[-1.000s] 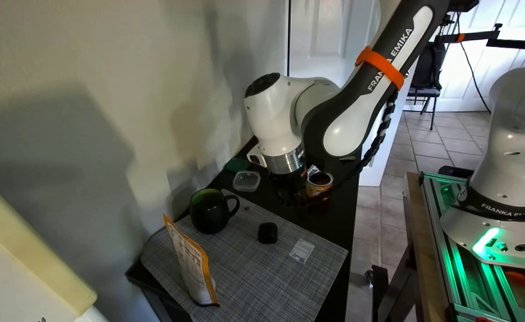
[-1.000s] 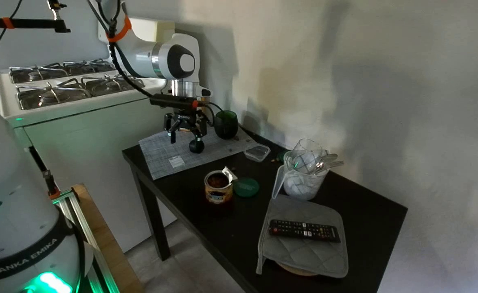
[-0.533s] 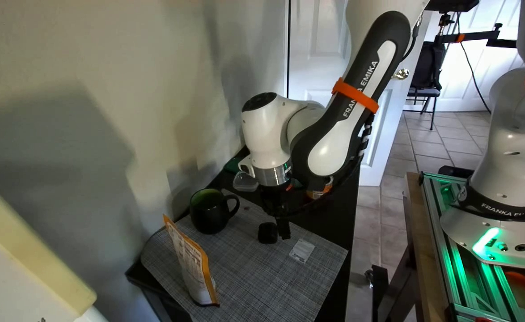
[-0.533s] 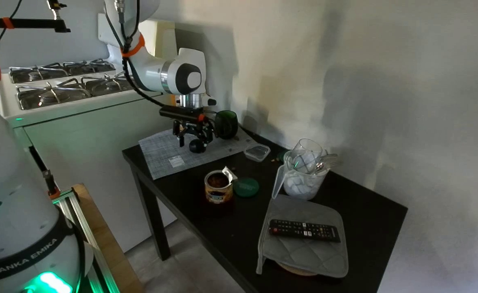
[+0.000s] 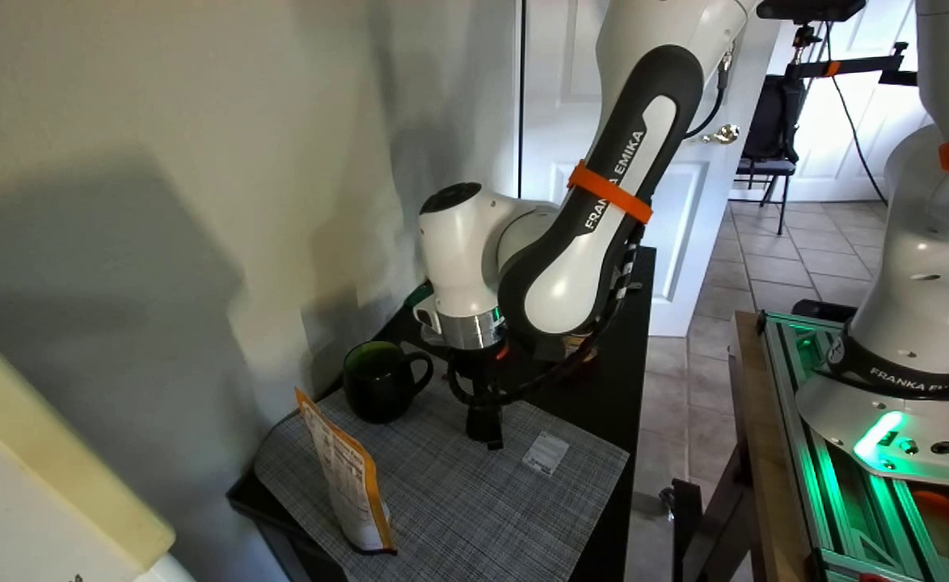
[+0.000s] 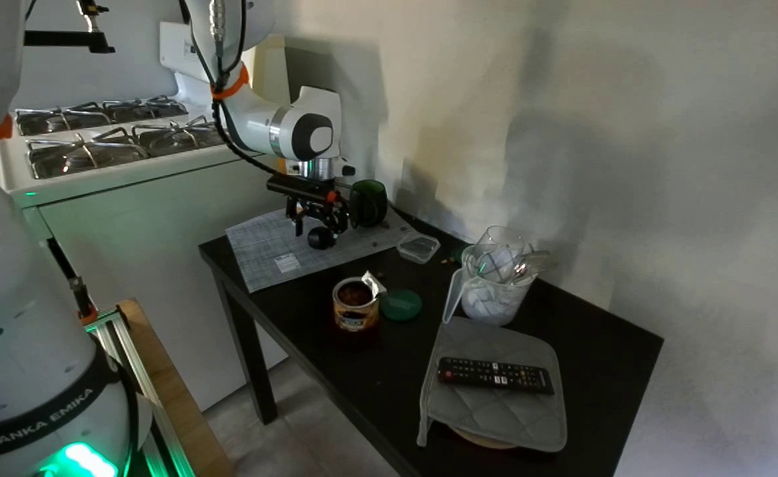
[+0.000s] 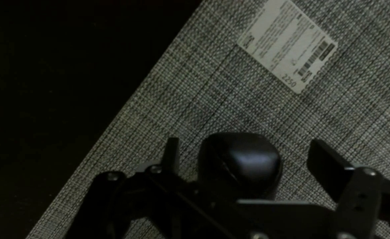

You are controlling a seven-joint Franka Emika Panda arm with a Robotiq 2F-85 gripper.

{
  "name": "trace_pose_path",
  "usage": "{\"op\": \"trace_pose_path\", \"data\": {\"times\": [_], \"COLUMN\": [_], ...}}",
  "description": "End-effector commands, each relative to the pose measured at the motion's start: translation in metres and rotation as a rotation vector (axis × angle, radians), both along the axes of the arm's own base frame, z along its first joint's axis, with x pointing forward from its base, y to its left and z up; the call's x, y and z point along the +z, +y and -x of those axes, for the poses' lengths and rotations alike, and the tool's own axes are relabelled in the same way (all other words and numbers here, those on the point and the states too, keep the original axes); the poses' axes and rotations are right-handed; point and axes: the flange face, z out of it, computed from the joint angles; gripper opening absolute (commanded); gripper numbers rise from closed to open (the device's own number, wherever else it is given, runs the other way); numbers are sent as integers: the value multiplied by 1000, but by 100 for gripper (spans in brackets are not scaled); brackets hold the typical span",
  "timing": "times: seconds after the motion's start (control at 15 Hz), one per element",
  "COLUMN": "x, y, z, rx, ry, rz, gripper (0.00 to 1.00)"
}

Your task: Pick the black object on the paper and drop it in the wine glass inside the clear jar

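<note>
In an exterior view your end effector sits a touch lower and further across than half a second ago; the black object has stayed put on the grey paper. That brings you, I judge, from approach to the brink of the grasp.

In an exterior view the end effector, just beside the black object half a second ago, now covers it, so you can't tell the two apart there.

In the wrist view the two fingers stand apart, with paper showing on either side of the black object between them: you hold nothing yet. The object lies nearer the finger at picture left, so shift a little that way, or that finger will probably shove it. Whether the tips are low enough, you can't tell.

Now your counts. In an exterior view: one wine glass inside one clear jar, with cutlery too bunched to count, plus one can, one green disc, one clear tub, and one remote on one pot holder, all borne by one bench. In an exterior view: one mug, one packet and one label on one paper. In the wrist view: one black object, two fingers, one label.
</note>
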Motion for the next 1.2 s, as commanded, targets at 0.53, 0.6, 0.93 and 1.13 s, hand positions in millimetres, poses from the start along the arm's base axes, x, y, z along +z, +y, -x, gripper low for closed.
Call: {"op": "trace_pose_path", "data": {"times": [0.53,0.6,0.93,1.13], "x": [7,15,66,112], "y": [20,22,12,-19], "z": [-4,0,5,1], "rx": [35,44,7,-114], "ry": [-43,-50,-157,-273], "rz": [0,8,12,13], "gripper": [27,25,21,21]}}
